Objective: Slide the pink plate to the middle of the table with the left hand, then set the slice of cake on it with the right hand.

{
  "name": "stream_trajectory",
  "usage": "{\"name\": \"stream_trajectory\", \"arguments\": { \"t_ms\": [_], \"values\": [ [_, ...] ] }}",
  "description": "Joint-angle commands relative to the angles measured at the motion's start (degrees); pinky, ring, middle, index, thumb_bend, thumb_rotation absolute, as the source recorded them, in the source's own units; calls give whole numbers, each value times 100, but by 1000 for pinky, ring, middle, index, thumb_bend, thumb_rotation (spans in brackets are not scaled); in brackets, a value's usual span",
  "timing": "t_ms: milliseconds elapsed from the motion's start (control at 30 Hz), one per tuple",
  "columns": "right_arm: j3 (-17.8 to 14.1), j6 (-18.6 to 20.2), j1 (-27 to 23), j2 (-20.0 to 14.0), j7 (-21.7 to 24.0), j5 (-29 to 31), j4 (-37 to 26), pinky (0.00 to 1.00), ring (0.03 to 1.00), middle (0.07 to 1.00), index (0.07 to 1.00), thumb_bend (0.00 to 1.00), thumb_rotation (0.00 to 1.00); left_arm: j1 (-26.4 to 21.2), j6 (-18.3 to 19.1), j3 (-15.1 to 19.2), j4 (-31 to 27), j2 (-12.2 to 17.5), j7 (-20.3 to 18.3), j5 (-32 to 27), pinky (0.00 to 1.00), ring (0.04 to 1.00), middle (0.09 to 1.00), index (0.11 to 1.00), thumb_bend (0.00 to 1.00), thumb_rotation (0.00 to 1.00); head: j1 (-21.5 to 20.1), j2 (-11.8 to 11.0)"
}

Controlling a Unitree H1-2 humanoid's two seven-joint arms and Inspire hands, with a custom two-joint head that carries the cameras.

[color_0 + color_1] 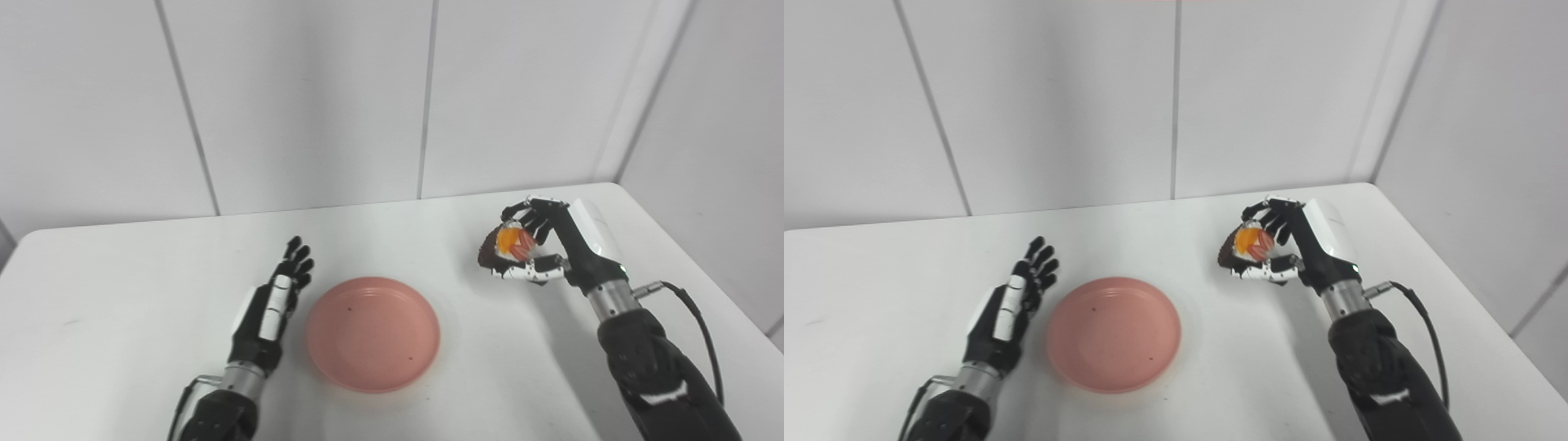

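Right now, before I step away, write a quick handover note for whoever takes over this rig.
Left hand: open, holding nothing, resting just left of the pink plate, fingers pointing away from the robot.
Right hand: shut on the slice of cake, out to the right of the plate.
Plate: near the middle of the white table, with nothing on it but a few dark specks.
Done: the plate slide looks finished and the cake is picked up.
Left: carry the cake left over the plate, set it down, open the fingers and pull the right hand back.
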Motion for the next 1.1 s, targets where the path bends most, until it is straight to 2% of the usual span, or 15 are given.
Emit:
{"name": "stream_trajectory", "arguments": {
  "t_ms": [0, 233, 400, 533, 700, 800, 933, 1067],
  "values": [
    [105, -312, -229, 86, 121, 86, -342, 280, 340, 414, 530, 515, 0, 365, -57, -44, 120, -158, 157, 67, 983, 971, 989, 990, 637, 1000, 123, 38],
    [679, 3, -444, 708, 635, -72, -822, 285, 355, 424, 527, 517, 0, 517, -28, -73, -103, -275, 334, 166, 999, 985, 1000, 1000, 646, 1000, 489, 209],
    [931, -180, -579, 993, 770, -328, -672, 257, 331, 414, 519, 517, 0, 583, 56, -53, -187, -371, 413, 158, 1000, 992, 1000, 1000, 647, 1000, 638, 265],
    [1048, -552, -642, 1062, 687, -424, -303, 229, 299, 402, 517, 516, 0, 665, 228, -7, -346, -449, 519, 102, 996, 985, 1000, 1000, 644, 1000, 679, 350],
    [1166, -652, -718, 1117, 791, -401, 30, 232, 298, 400, 520, 516, 0, 748, 494, 3, -575, -502, 577, 51, 1000, 1000, 1000, 1000, 650, 1000, 674, 393],
    [1293, -812, -800, 1130, 773, -532, 292, 257, 322, 405, 524, 517, 0, 798, 479, -12, -656, -531, 687, 123, 993, 989, 1000, 1000, 650, 1000, 633, 457],
    [1442, -795, -886, 1092, 842, -743, 506, 259, 322, 401, 522, 518, 0, 835, 621, -12, -775, -549, 739, 78, 997, 987, 1000, 1000, 665, 1000, 523, 491],
    [1556, -727, -921, 1059, 914, -969, 674, 272, 337, 405, 523, 518, 0, 855, 535, -51, -813, -489, 674, 96, 992, 983, 1000, 1000, 646, 1000, 439, 506]
  ]
}}
